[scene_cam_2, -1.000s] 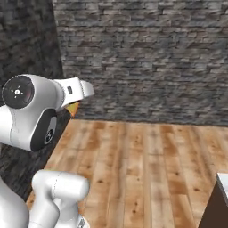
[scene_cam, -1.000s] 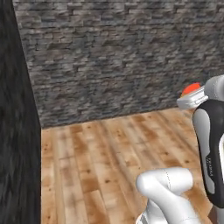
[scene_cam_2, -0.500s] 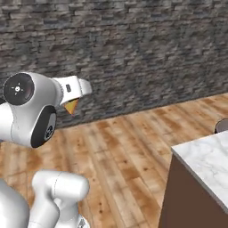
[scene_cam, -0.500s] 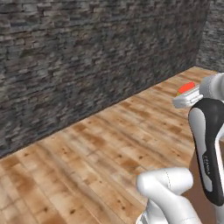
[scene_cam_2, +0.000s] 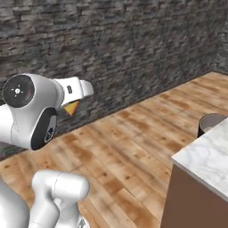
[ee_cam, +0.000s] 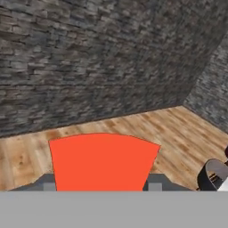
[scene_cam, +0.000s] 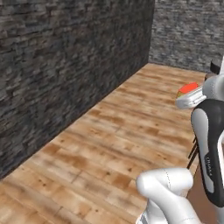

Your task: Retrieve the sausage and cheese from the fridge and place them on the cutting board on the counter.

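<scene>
A white robot arm with dark joints carries a wedge of orange-red cheese (ee_cam: 101, 161) through a simulated kitchen walled in dark grey rough stone (scene_cam_2: 133, 49) over a warm brown plank floor (scene_cam: 113, 144). In the hand view the cheese spreads wide between the two small grey fingertips (ee_cam: 49, 186) of the gripper (ee_cam: 102, 187), which touch it on either side low in the picture; the jaws stand part-way open, closed against the wedge. In the left base view the same cheese shows as a small orange-red patch on the end of the white hand, beside the arm's dark forearm. In the right base view it shows as a small orange triangle under the hand, which points toward the stone wall.

The near corner of the white marble counter (scene_cam_2: 205, 159) with grey veins, on a brown cabinet body, enters the right base view at lower right. Just past its far edge stands a bar stool with a dark round seat; the hand view catches the same stool at its right edge. The cheese hangs in the air, well apart from the counter corner.
</scene>
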